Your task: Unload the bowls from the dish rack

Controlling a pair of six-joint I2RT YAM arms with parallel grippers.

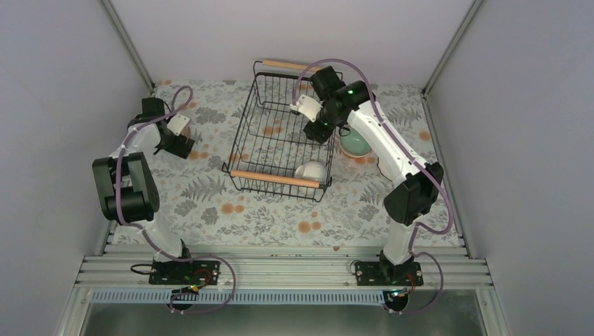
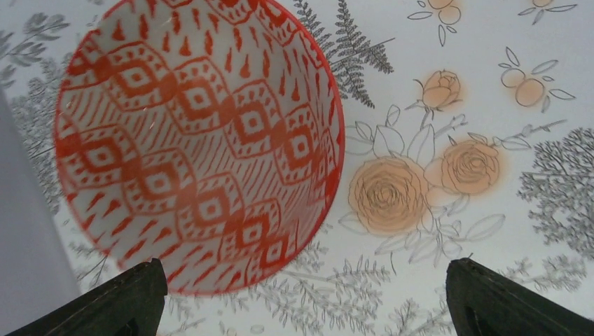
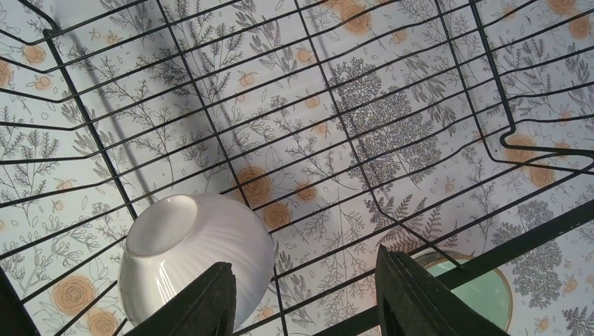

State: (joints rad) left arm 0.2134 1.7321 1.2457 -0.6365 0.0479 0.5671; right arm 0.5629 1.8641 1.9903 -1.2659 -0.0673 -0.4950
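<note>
Overhead, the dish rack (image 1: 284,136) sits upper centre, with one upturned white bowl (image 1: 312,171) in its lower right corner. Only the left wrist view shows the orange-patterned bowl (image 2: 199,140), ahead of the wide-open left gripper (image 2: 301,301). The right gripper (image 3: 308,301) hangs half-open and empty over the rack.

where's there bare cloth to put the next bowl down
Widest bare cloth: the strip between the dish rack and the arm bases. Also bare between the rack's left wall and the patterned bowl. Crowded right of the rack: the mint-green bowl sits there under the right arm. Inside the rack, the white bowl fills the near right corner.
</note>
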